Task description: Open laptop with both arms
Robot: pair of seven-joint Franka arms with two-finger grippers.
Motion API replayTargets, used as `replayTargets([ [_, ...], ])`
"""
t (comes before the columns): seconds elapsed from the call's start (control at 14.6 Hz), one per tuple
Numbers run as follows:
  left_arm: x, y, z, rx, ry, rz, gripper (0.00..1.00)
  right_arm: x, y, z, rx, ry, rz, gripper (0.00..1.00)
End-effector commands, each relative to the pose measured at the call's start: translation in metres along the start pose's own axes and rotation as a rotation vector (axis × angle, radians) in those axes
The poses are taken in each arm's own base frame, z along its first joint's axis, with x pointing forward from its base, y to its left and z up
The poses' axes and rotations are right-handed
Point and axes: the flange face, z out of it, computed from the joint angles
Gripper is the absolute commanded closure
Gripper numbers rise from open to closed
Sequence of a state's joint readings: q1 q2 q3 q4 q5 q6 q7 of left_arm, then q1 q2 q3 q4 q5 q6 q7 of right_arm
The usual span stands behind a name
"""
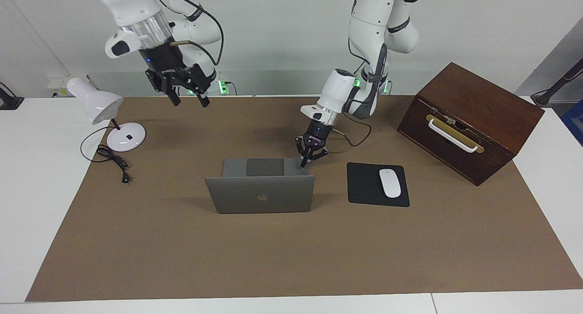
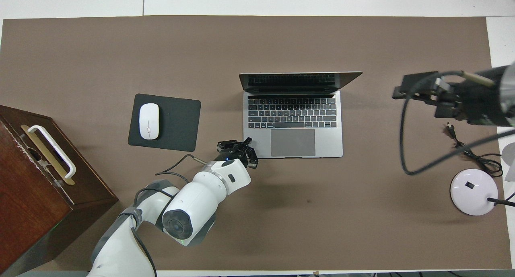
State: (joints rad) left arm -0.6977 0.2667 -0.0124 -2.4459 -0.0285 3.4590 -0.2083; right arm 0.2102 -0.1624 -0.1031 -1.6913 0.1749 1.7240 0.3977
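The laptop stands open in the middle of the brown mat on the bench, its base flat and its lid upright, so the task looks all but done. What is left, as I judge it, is to clear the arms without disturbing the machine.

The left hand sits at the corner of the laptop's base nearest the robots, toward the left arm's end, with its fingertips pressed together and pinching nothing (whether they touch the metal I cannot tell). It should lift straight up, not drag sideways, lest it skew the base or tip the lid.

The right hand hangs high over the mat's edge near the white lamp, spread and empty, well apart from the laptop.

The laptop is thin and silver-grey, with a logo centred on the lid, dark keys and a broad pale trackpad.
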Motion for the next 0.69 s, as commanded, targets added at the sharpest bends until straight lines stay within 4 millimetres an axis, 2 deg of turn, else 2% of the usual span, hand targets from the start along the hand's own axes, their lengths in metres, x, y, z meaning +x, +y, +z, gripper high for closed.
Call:
replayTargets([
  [0.0,0.022,0.003,-0.022,0.011,-0.047,-0.016,1.0,-0.012,0.039,-0.025,-0.059,-0.01,-0.143,0.0],
  [0.34,0.059,-0.002,-0.068,0.051,-0.159,-0.024,1.0,-0.013,0.094,-0.05,-0.194,-0.015,-0.301,0.0],
  [0.48,0.075,-0.003,-0.086,0.07,-0.223,-0.03,1.0,-0.007,0.104,-0.048,-0.229,-0.008,-0.321,0.0],
  [0.62,0.094,-0.014,-0.101,0.096,-0.272,-0.053,1.0,0.002,0.105,-0.036,-0.252,0.001,-0.325,0.0],
])
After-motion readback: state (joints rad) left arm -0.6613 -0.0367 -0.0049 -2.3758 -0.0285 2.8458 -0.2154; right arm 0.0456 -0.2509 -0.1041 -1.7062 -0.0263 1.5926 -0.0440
